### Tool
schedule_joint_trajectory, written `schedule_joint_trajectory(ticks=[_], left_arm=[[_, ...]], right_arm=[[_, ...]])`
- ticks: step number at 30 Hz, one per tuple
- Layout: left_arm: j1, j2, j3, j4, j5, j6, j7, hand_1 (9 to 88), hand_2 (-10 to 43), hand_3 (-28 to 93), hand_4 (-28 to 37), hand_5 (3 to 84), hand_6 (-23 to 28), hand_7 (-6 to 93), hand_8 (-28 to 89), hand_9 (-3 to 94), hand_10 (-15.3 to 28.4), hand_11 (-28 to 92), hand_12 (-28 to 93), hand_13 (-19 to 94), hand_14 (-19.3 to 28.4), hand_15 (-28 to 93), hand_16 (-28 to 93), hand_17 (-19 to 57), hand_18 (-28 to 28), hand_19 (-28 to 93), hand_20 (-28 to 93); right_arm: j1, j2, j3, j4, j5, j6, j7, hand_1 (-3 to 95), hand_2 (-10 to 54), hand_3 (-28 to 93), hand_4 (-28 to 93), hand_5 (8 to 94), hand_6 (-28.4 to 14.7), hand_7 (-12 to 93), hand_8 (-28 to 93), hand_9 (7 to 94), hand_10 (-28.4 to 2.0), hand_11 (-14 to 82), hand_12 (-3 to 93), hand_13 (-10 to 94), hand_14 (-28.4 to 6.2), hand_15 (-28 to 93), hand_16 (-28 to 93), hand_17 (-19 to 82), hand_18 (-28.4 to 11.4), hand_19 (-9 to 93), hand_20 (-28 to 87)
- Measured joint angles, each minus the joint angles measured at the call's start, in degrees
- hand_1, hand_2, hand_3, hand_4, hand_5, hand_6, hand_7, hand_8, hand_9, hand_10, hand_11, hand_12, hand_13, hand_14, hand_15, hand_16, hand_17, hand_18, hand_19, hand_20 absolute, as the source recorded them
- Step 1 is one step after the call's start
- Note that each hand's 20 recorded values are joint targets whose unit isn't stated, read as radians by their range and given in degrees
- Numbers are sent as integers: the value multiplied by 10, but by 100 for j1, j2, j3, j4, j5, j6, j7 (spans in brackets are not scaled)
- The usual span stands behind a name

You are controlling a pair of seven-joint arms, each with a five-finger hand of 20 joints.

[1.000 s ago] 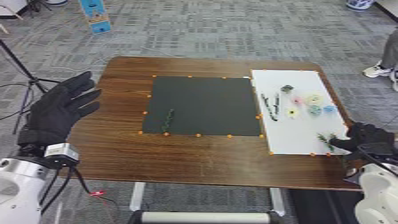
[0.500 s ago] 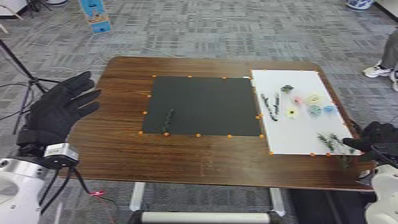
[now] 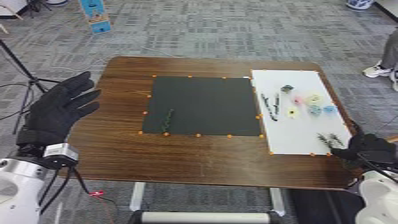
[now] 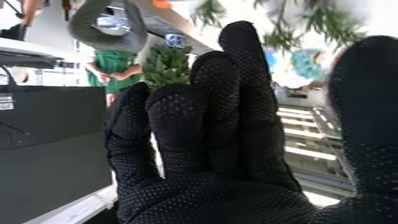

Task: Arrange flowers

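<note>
The right hand (image 3: 371,145) is closing, with the fingers together, low at the green sprigs (image 4: 330,25) on the white sheet (image 3: 291,136), probably for taking one. Flowers (image 3: 314,99) are lying spread there, presumably for easy picking, while one sprig (image 3: 167,121) is resting on the dark mat (image 3: 209,107). The right hand is hiding the sprigs' lower ends, so contact is remaining unclear; the left hand (image 3: 59,109) is hanging open.

One black mat (image 3: 209,102) and one white sheet (image 3: 298,131) lie on one table (image 3: 187,165). The mat carries one green sprig (image 3: 168,121) by its near left corner; the sheet has two dark stems (image 3: 267,107) toward its left edge, five pastel flowers (image 3: 314,110), one dark green bloom (image 3: 286,88), and at least two leafy sprigs (image 3: 324,140) by its near right corner.
</note>
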Motion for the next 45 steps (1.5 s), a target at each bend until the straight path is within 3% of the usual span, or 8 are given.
schedule_joint_trajectory(ticks=[5,12,18,24,30,38,45], left_arm=[[1,0,-1,-3,0,3,-5,216,-38,707,-283,271,30,209,-108,238,109,224,144,215,130,245,13,-118,220,411,68],[16,0,-9,-15,0,9,-6,216,-38,707,-283,272,30,208,-108,238,110,224,144,216,130,246,14,-119,220,412,68],[57,-15,-37,-43,0,18,-5,216,-38,708,-283,273,30,209,-109,239,110,224,144,217,130,247,12,-117,220,412,68],[82,-30,-53,-58,2,18,-4,216,-37,708,-283,271,30,211,-110,238,110,224,144,216,130,247,13,-118,219,411,68],[79,-35,-49,-58,2,18,-17,217,-37,708,-283,272,30,211,-110,238,110,224,144,216,130,246,13,-118,219,411,68],[28,-36,-2,-48,2,18,-69,218,-38,709,-283,274,31,206,-108,241,110,223,144,218,130,245,13,-116,219,410,68],[22,-37,-2,-48,2,18,-81,217,-37,710,-283,274,30,209,-108,241,109,223,144,218,130,246,13,-117,220,411,68]], right_arm=[[320,0,-373,274,-21,-40,40,450,-95,797,-251,665,5,545,161,705,-99,530,599,641,-117,808,405,299,-214,821,479],[427,2,-457,382,3,43,-28,406,-95,822,-138,657,3,591,242,720,-109,587,615,658,-123,848,422,306,-223,841,502],[731,73,-921,455,-20,845,-233,377,-95,829,-67,676,3,611,281,740,-116,621,606,690,-122,865,430,329,-229,870,516],[1636,186,-1854,459,-75,1261,-374,370,-95,831,-46,684,-2,609,296,745,-119,629,605,698,-121,870,436,335,-232,877,519],[3127,106,-3229,554,-64,1591,-467,367,-95,832,-41,687,-1,606,301,751,-120,630,604,702,-120,870,438,339,-232,882,518],[4856,-526,-4637,844,220,1541,-709,368,-95,830,-42,696,4,598,299,774,-113,627,577,726,-114,866,432,365,-233,904,516],[5894,-1259,-5319,1217,503,921,-923,372,-95,824,-48,720,13,570,301,788,-108,625,553,744,-106,858,431,382,-234,923,501]])
